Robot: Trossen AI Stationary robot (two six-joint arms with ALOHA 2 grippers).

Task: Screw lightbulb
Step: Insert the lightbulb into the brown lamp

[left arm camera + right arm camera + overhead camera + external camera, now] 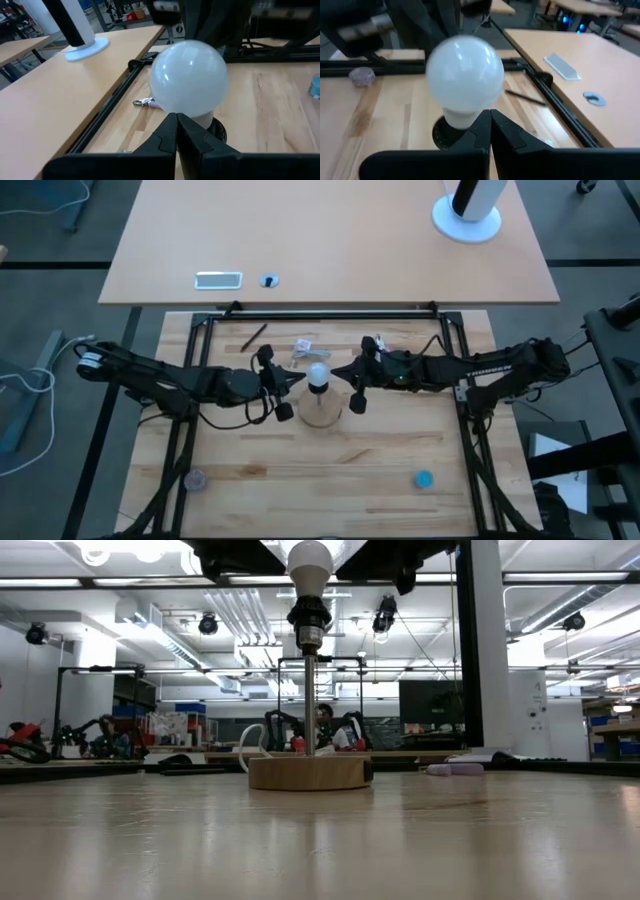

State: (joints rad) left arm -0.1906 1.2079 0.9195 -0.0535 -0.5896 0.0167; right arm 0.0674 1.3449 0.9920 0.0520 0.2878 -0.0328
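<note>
The white frosted lightbulb [318, 374] sits upright in the black socket [309, 615] on a thin pole above the round wooden disc [321, 414], which rests flat on the table. My left gripper [300, 379] is shut, its tips just at the bulb's left side. My right gripper [336, 371] is shut, its tips just at the bulb's right side. The left wrist view shows the bulb [189, 82] right beyond my shut left fingers, and the right wrist view shows the bulb [465, 75] right beyond my shut right fingers. My left gripper points level from the table's left at the bulb's neck [202, 119]; I cannot tell whether its shut tips touch it. My right gripper points level from the table's right at the bulb's neck [459, 117]; I cannot tell whether its shut tips touch it.
A coiled white cord [305, 348] and a black pen [253, 336] lie behind the lamp. A purple lump [195, 478] and a blue cap [424, 478] lie near the front edge. A black frame rail [320, 313] borders the far side, before a second table.
</note>
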